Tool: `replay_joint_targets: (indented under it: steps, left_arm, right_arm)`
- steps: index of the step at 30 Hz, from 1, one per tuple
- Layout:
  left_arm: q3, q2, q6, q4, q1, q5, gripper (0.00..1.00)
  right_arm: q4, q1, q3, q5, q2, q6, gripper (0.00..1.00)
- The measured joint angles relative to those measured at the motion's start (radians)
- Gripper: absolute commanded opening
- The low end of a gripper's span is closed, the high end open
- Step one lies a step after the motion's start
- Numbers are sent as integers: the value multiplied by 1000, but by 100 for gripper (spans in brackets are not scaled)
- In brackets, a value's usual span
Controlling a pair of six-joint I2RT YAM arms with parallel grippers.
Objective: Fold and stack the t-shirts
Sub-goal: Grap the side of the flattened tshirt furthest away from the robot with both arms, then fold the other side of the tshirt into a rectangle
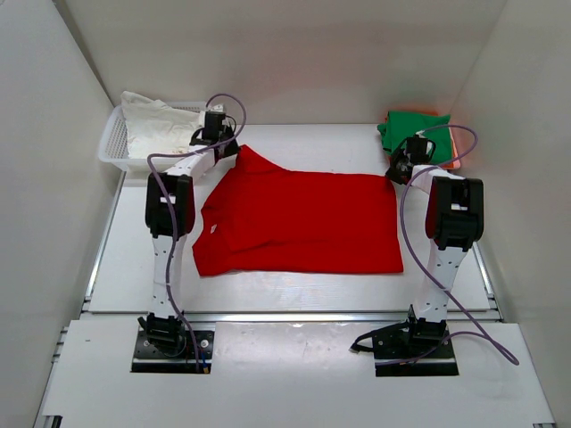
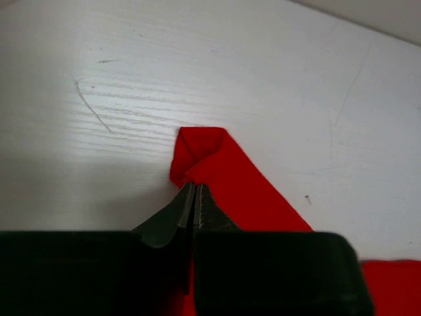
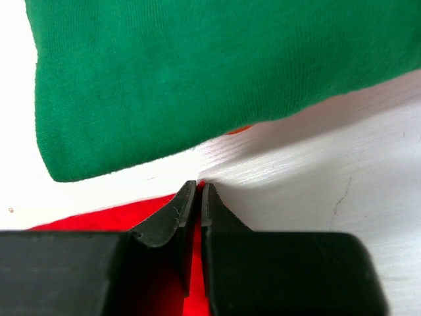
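The red t-shirt (image 1: 303, 223) lies spread flat in the middle of the table, its small white neck label (image 1: 214, 229) at the left. My left gripper (image 1: 227, 147) is shut on the shirt's far left corner, a sleeve tip (image 2: 200, 148). My right gripper (image 1: 399, 168) is shut on the shirt's far right corner (image 3: 131, 210). A folded green t-shirt (image 1: 412, 132) lies on an orange one (image 1: 451, 152) at the far right; the green one fills the top of the right wrist view (image 3: 197, 72), with a sliver of orange (image 3: 238, 130) under it.
A white mesh basket (image 1: 111, 147) holding white cloth (image 1: 156, 125) stands at the far left. White walls close in the table on three sides. A metal rail (image 1: 294, 314) runs along the table's near edge.
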Motion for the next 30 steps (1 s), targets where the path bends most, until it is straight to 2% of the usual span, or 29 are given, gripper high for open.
replay_joint_targets:
  steps: [13,23,30]
  left_arm:
    - [-192,-220,-17,166,-7,2,0]
    - [-631,-512,-65,184,-20,20,0]
    - [-855,-830,-91,158,-48,22,0]
  right_arm:
    - [2,0,-39,-9,-28,-5,0]
    - [-2,-12,-137,-54,-122,-38,0]
    - [48,-68,-279,-156,-254,-43,0]
